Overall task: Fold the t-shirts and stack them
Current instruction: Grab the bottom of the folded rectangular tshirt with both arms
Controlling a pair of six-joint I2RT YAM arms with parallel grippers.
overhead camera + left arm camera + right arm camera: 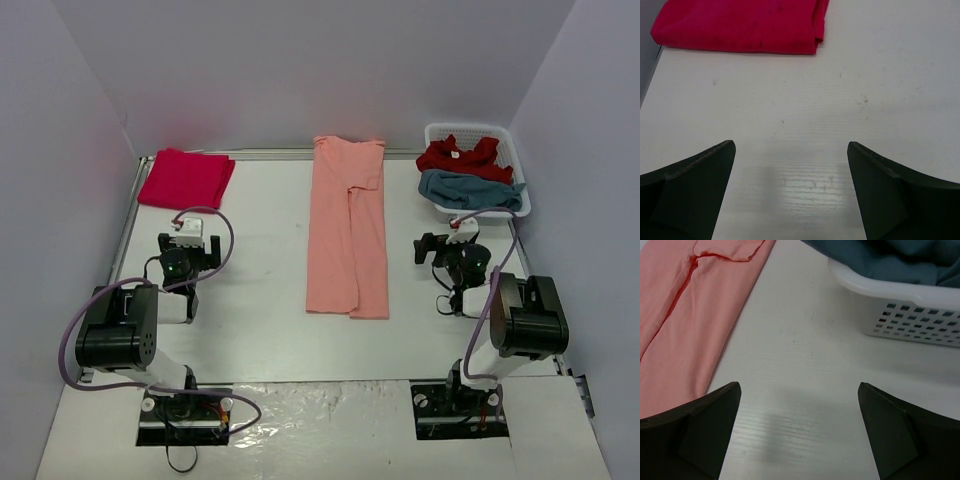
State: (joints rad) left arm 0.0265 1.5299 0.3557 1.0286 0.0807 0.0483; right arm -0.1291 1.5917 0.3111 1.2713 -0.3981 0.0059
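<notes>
A salmon-orange t-shirt lies in the middle of the table as a long narrow strip, its sides folded in; its edge shows at the left of the right wrist view. At the back left rests a folded crimson t-shirt. A dark red t-shirt and a teal-blue t-shirt are heaped in the white basket. My left gripper stands open over bare table, below the crimson t-shirt. My right gripper is open too, between the salmon t-shirt and the basket.
The white slotted basket stands at the back right corner. Grey walls close the table on the left, back and right. Both arm bases sit at the near edge, with purple cables looping over the arms.
</notes>
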